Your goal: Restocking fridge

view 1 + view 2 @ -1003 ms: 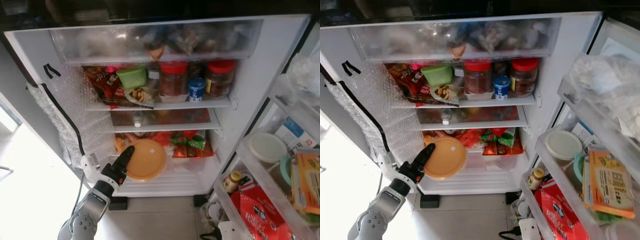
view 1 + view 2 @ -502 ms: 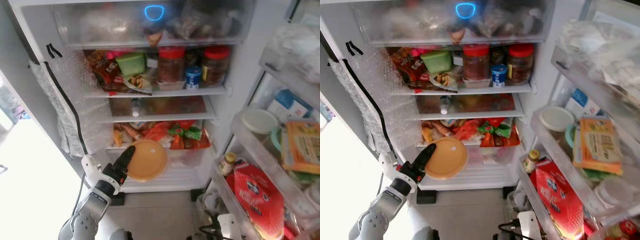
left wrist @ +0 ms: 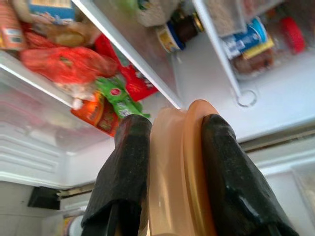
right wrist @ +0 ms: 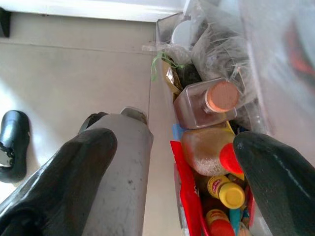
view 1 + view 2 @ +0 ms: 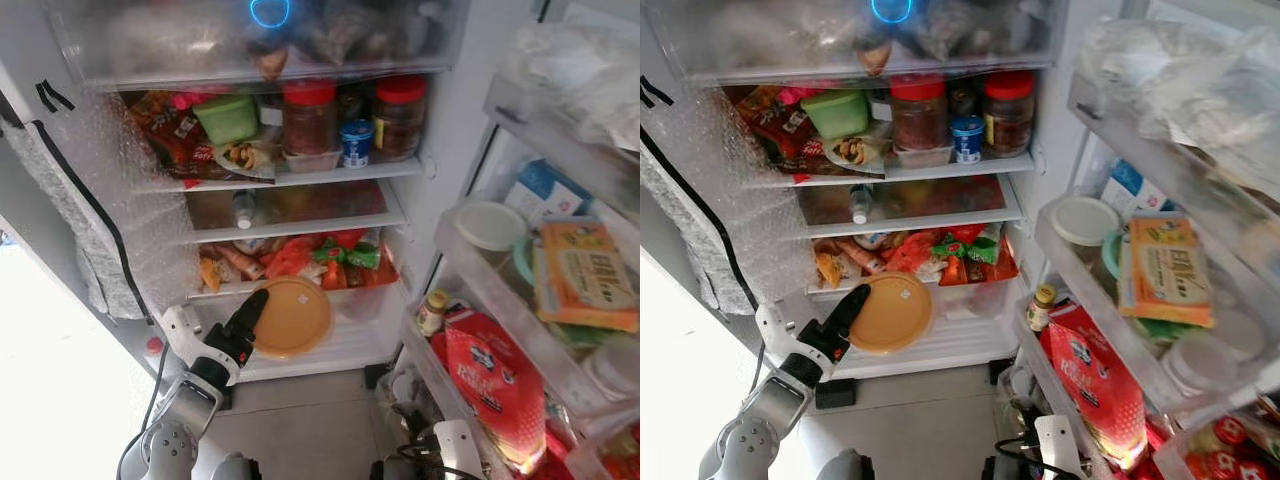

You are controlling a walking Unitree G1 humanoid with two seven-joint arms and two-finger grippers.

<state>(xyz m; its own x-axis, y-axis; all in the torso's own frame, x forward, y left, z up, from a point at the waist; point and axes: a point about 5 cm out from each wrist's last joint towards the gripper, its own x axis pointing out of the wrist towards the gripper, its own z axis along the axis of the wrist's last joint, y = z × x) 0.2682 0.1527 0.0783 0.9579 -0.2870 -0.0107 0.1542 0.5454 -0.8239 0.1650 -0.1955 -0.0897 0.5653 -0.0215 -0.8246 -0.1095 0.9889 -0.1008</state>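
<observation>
Fridge point(image 5: 455, 110) open ahead, door swung to the right with its bins crowded. Left gripper point(image 5: 243, 325) raised at the front edge of the lowest shelf, both black fingers clamped flat on the rim of a round orange container point(image 5: 292, 317); in the left wrist view fingers point(image 3: 123, 172) pressed on either side of the lid's edge. Container held on a tilt, just in front of the bottom compartment, overlapping the shelf's front lip. Behind it, red and green snack packets point(image 5: 345, 262) heaped along the back of that shelf, filling its right half to the wall. Above, a thin glass shelf with a small bottle point(image 5: 243, 208) lying near its left end. Higher, two red-lidded jars point(image 5: 308, 115) at the right end, a green tub point(image 5: 226, 117) left of them, packets against the left wall. Bubble wrap point(image 5: 120, 210) draped down the left edge of the cabinet. Open floor below the fridge's bottom edge. Right gripper point(image 4: 162, 162) low beside the door's lower bin, fingers spread wide, holding nothing, above bottles point(image 4: 209, 105) and a silver arm segment.
</observation>
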